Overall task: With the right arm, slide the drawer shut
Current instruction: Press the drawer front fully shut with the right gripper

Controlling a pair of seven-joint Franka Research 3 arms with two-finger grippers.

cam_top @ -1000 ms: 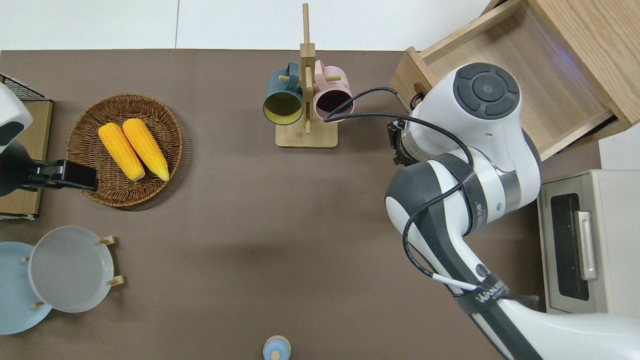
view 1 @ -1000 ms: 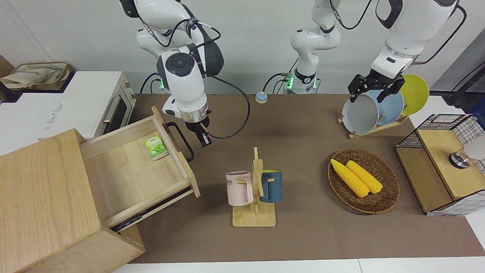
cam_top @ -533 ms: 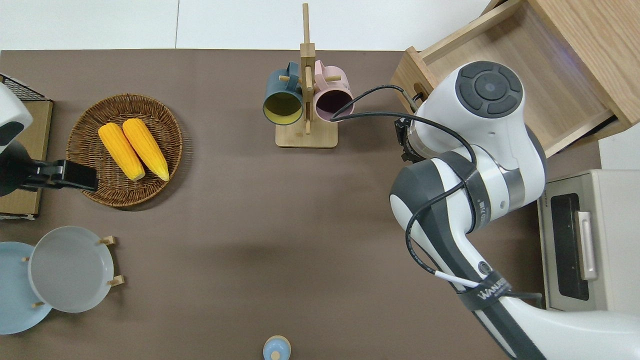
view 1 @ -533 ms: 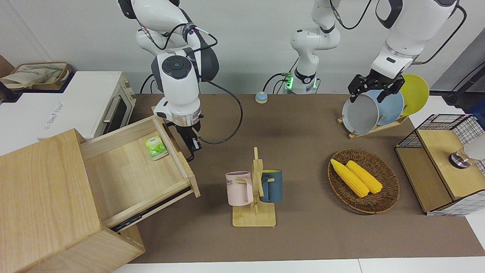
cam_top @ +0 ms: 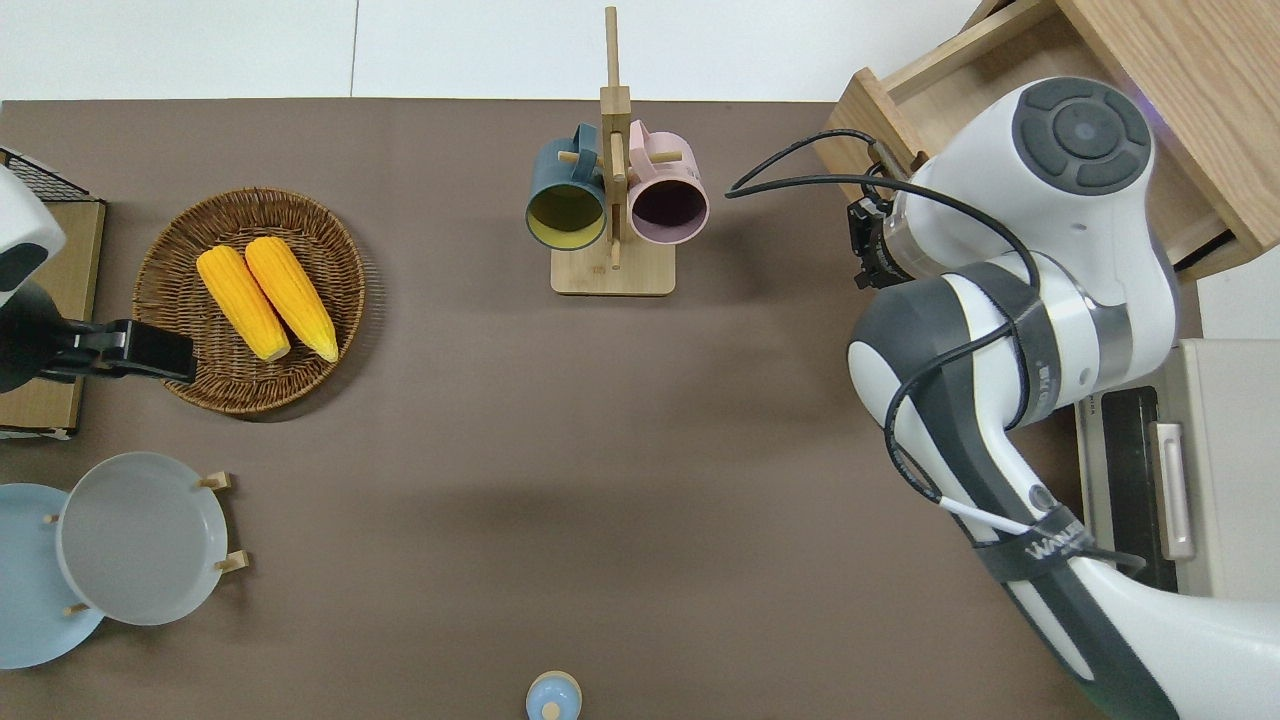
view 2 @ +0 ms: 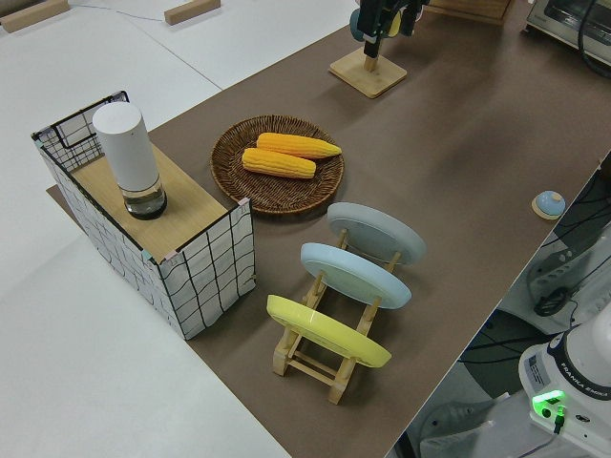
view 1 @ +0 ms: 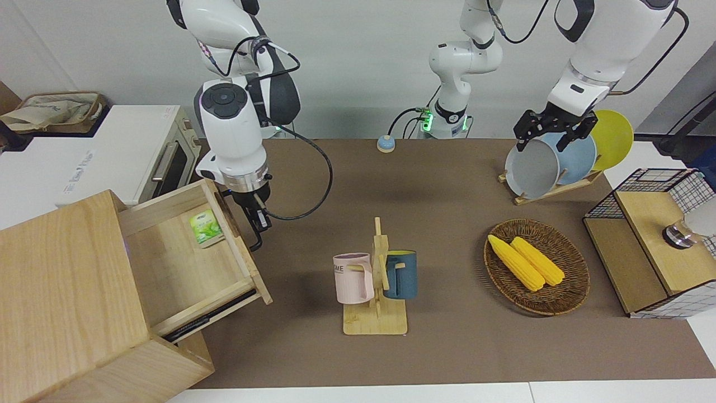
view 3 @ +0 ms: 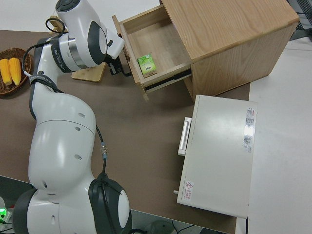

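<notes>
The drawer (view 1: pixel 184 263), a shallow pale-wood tray, sticks partway out of the big pale-wood box (view 1: pixel 61 302) at the right arm's end of the table. A green packet (view 1: pixel 202 228) lies inside it. The flat drawer front (cam_top: pixel 868 112) carries a black loop handle (view 1: pixel 256 242). My right gripper (view 1: pixel 258 219) is shut and points down right at that handle, against the drawer front. The right side view shows the same gripper (view 3: pixel 118 66) beside the drawer front (view 3: pixel 127 53). The left arm is parked.
A mug rack (view 1: pixel 376 280) with a pink and a blue mug stands beside the drawer front. A basket of corn (view 1: pixel 536 267), a plate rack (view 1: pixel 551 162) and a wire-mesh box (view 1: pixel 654 240) are toward the left arm's end. The white oven (view 1: pixel 140 151) stands beside the wooden box, nearer to the robots.
My right gripper has moved toward the right arm's end of the table, up against the handle. The drawer has slid some way into the box with it.
</notes>
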